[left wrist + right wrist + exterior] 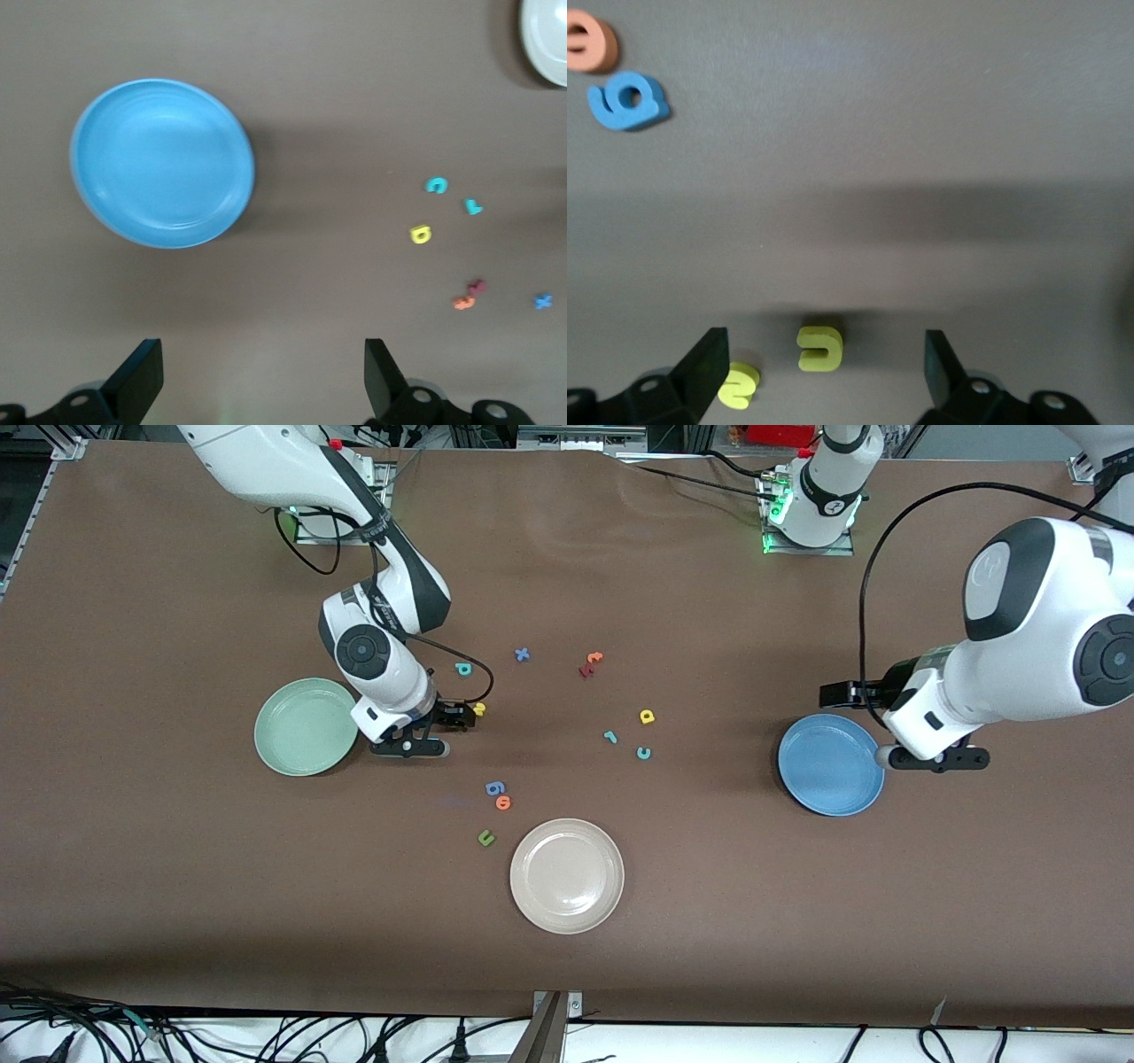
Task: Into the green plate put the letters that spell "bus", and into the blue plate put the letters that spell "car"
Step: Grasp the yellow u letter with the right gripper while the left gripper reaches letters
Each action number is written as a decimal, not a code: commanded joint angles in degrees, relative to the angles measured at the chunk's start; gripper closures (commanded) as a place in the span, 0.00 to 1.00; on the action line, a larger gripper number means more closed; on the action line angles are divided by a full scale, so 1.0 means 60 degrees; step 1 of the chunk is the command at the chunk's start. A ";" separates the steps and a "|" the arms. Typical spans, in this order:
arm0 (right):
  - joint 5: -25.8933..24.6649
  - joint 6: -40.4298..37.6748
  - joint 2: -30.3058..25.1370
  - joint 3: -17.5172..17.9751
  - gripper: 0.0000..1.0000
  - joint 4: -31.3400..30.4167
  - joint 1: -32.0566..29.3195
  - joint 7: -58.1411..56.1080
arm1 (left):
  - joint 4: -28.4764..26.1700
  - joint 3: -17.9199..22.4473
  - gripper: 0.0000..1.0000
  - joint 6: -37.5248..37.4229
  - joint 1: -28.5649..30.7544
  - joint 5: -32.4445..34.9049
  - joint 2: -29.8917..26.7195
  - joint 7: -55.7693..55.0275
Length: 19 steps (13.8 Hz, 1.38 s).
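My right gripper (pixel 823 335) is open and low over the table beside the green plate (pixel 306 726). The yellow u (pixel 820 350) lies between its fingers, touching neither. Close to one finger (pixel 704 367) is the yellow s (pixel 739 385). In the front view one yellow letter (pixel 479 708) shows at the right gripper (pixel 459 717). The teal b (pixel 462 669) lies farther from the camera. Toward the blue plate (pixel 831 764) lie the yellow a (pixel 647 716), teal r (pixel 609 736) and teal c (pixel 643 753). My left gripper (pixel 263 354) waits open beside the blue plate (pixel 162 164), holding nothing.
A beige-white plate (pixel 567 875) sits nearest the camera at mid-table. Beside it lie an olive u (pixel 485 837), an orange e (pixel 503 802) and a blue 6 (pixel 494 787). A blue x (pixel 522 654) and red and orange t-like pieces (pixel 589 664) lie farther back.
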 commanded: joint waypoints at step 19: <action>-0.0080 0.0456 0.0410 0.0046 0.81 -0.0210 0.0194 0.0271 | -0.3820 0.0011 0.00 0.7963 -0.4383 -0.0505 0.2168 -0.3413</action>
